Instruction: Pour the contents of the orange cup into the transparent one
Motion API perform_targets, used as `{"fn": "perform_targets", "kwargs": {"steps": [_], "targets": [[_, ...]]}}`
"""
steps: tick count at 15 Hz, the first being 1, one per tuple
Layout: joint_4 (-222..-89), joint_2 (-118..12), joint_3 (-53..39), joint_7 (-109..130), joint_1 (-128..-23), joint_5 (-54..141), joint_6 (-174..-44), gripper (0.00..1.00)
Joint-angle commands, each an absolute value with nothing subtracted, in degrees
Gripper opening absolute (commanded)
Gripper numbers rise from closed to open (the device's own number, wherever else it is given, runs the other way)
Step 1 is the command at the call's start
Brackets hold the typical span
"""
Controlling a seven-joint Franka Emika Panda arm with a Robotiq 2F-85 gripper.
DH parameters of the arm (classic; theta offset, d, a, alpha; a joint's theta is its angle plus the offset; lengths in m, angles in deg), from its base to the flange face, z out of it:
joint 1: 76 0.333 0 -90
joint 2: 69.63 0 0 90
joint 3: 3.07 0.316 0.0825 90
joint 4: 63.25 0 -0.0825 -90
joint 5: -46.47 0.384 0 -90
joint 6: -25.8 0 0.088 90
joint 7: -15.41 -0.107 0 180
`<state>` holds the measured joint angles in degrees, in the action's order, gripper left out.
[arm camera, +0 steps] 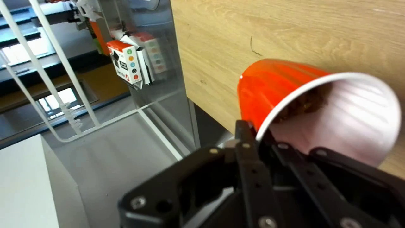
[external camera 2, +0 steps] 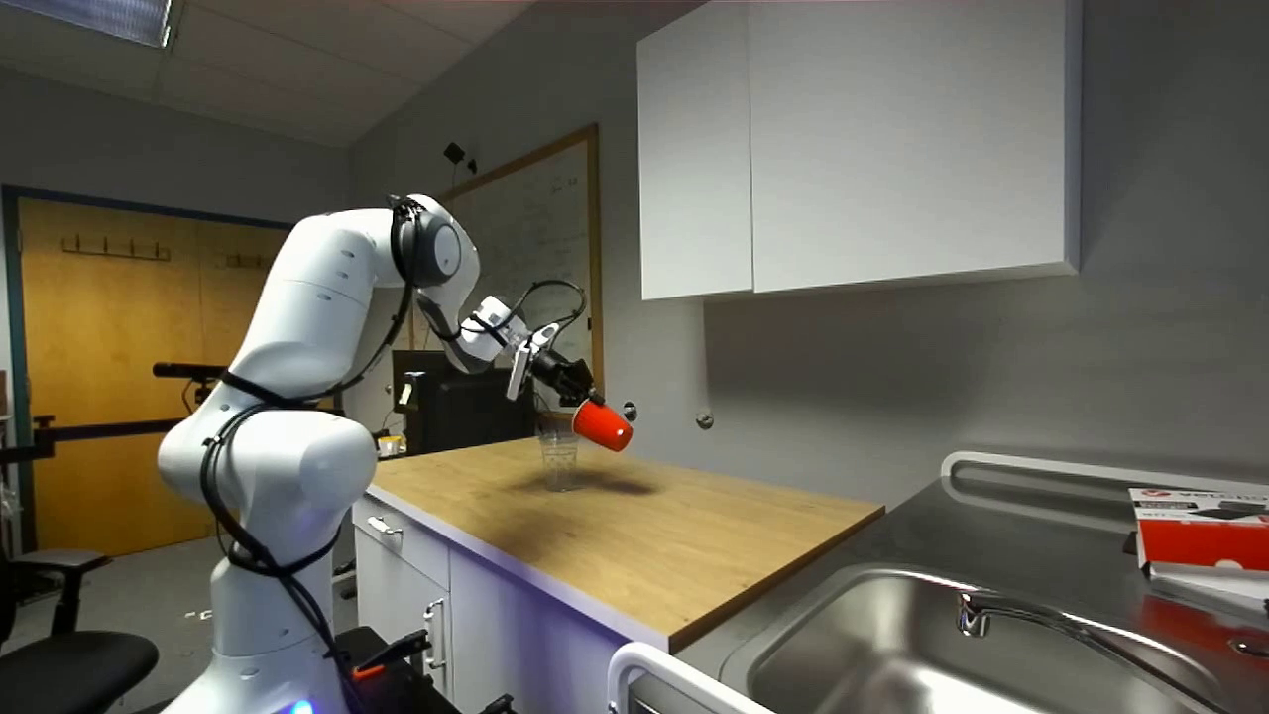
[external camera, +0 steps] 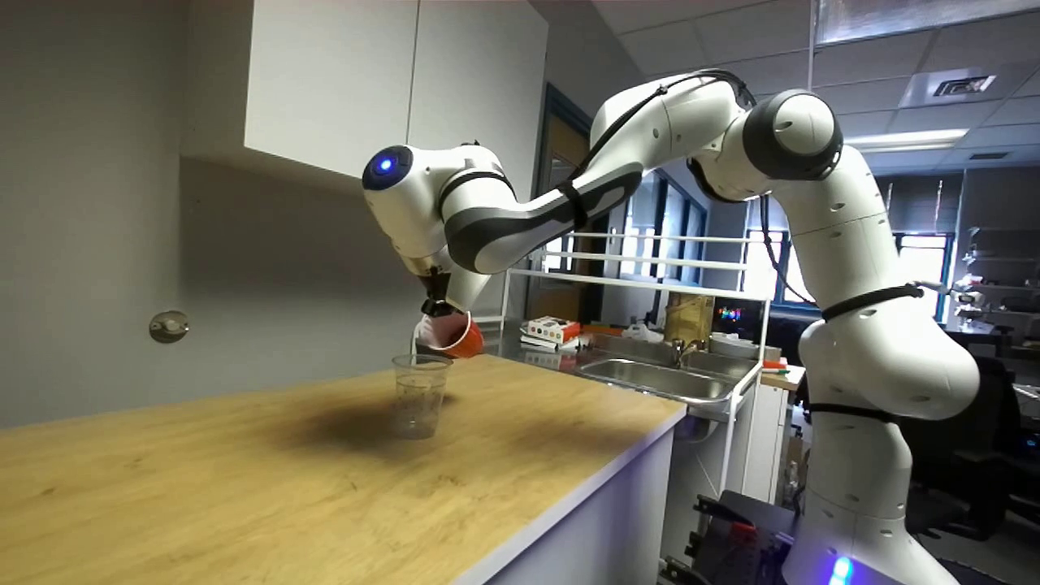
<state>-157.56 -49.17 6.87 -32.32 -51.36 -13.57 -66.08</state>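
The orange cup is in the air, tilted well onto its side, with its white-lined mouth toward the transparent cup; it also shows in both exterior views and the wrist view. Brownish contents lie inside it. My gripper is shut on its rim and wall; the gripper also shows in both exterior views. The transparent cup stands upright on the wooden counter, just below and beside the orange cup's mouth. It is out of the wrist view. I cannot tell whether it holds anything.
The wooden counter runs along the wall. A white cabinet hangs above it. A metal sink, a white rail frame and a red-white box are beyond the counter's end.
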Motion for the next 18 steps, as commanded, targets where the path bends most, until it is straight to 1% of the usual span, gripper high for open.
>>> {"fn": "perform_targets", "kwargs": {"steps": [1, 12, 18], "targets": [[-154.3, -46.8, 7.8, -33.2, -49.9, -17.7, -61.5, 0.08], [-153.5, -45.7, 10.4, -35.0, -46.3, -26.3, -54.2, 0.08], [-154.1, -43.0, 11.5, -38.0, -44.3, -31.3, -50.2, 0.08]]}}
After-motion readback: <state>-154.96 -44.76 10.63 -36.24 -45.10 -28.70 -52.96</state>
